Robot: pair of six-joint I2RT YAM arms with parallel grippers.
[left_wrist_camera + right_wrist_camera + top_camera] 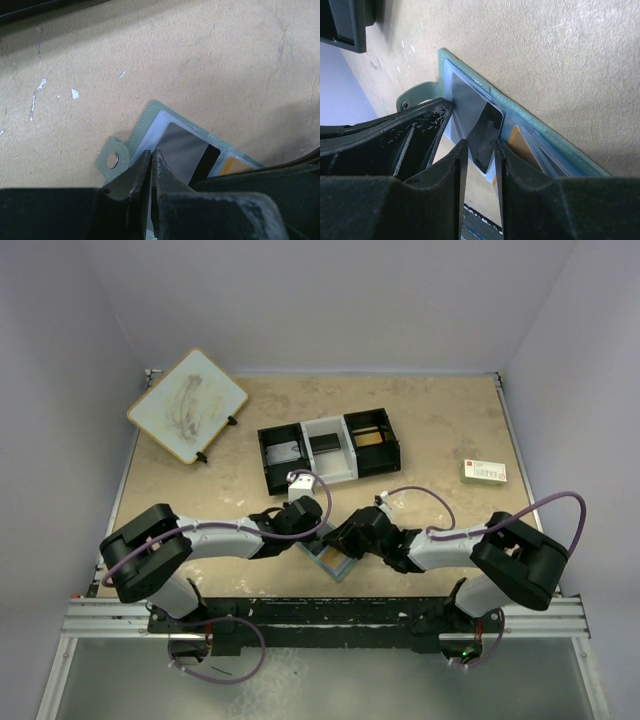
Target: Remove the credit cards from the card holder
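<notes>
The card holder [331, 560] lies open on the table near the front edge, between both grippers. In the left wrist view its grey-green rim [145, 120] and clasp tab [114, 160] show, with a bluish-grey credit card [182, 147] with a black stripe in the pale pocket and an orange-gold card [235, 165] beside it. My left gripper [151, 156] is shut, its tips down on the holder's near panel. My right gripper [480, 150] is a little open, its fingers either side of the grey card's black-striped end [487, 132], which tilts up out of the pocket. The orange-gold card [522, 147] sits in the holder [540, 127].
A black-and-white three-compartment tray [328, 448] stands behind the grippers. A white board [187, 405] lies at the back left. A small white box with red and green print [484, 472] lies at the right. The table's front rail is close in front of the holder.
</notes>
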